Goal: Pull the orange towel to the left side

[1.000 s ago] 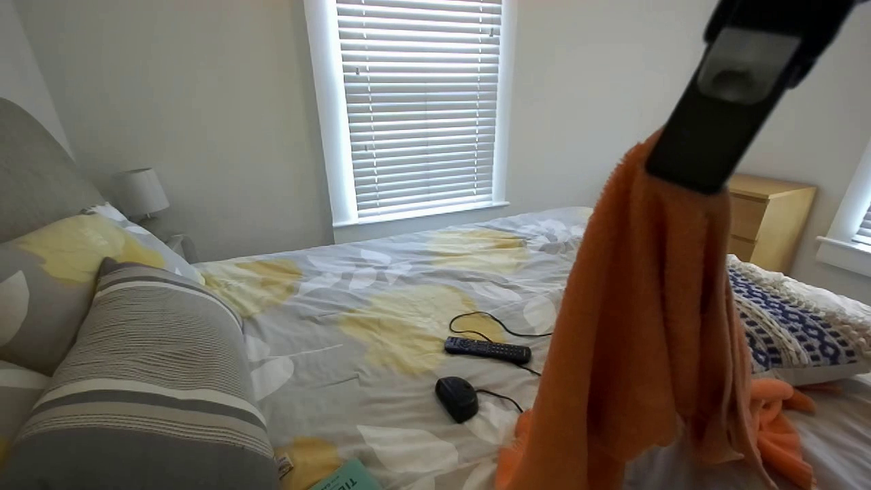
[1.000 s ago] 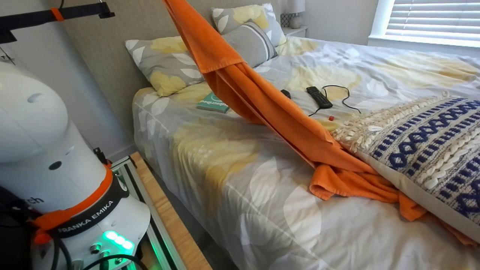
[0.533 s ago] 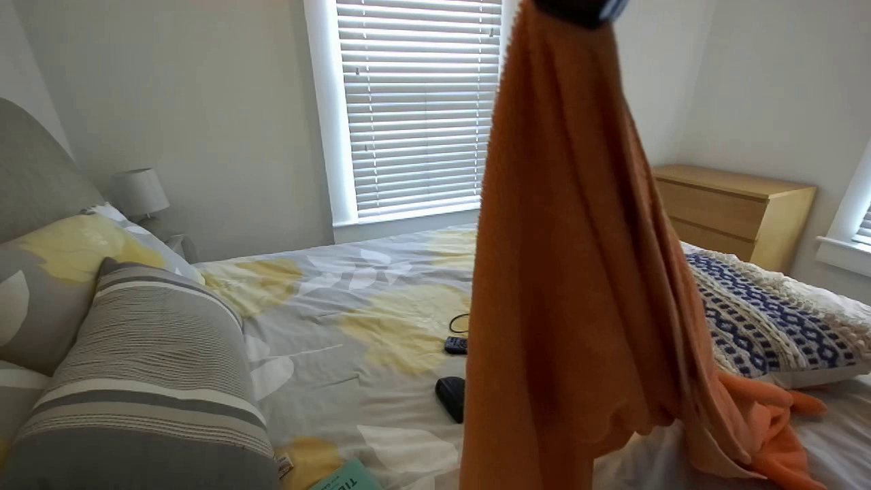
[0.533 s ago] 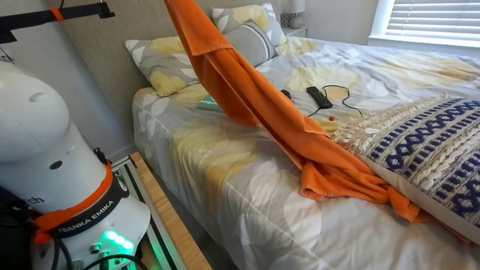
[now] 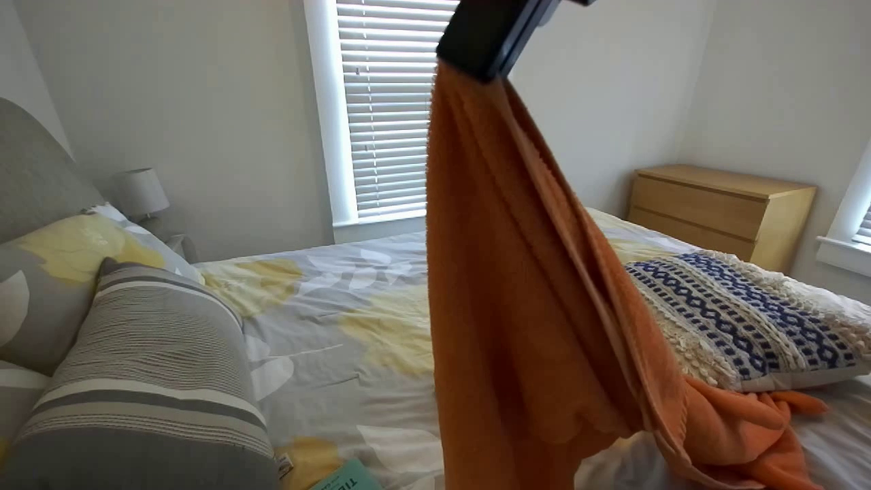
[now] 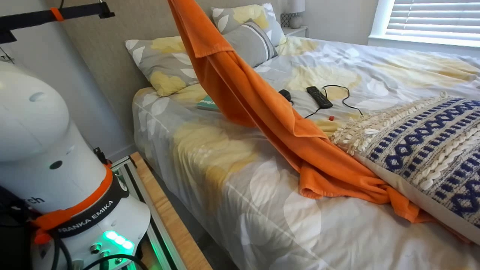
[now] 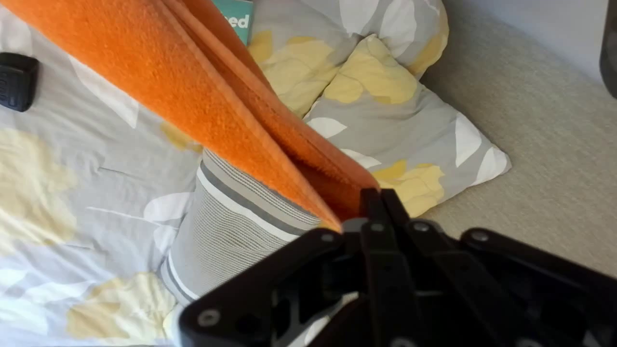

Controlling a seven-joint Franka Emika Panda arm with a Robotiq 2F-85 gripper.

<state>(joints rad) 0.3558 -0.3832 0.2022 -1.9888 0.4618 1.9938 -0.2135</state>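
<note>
Your gripper [image 7: 379, 193] is pinched tight on one end of the orange towel [image 6: 240, 82], which slants down below it to the bed [image 6: 270, 225]. Judged mid-pull; next, likely draw left, then lower and release.

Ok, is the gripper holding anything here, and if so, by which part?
Yes: the gripper holds the orange towel by its gathered upper end; whether that is a corner can't be told.
</note>
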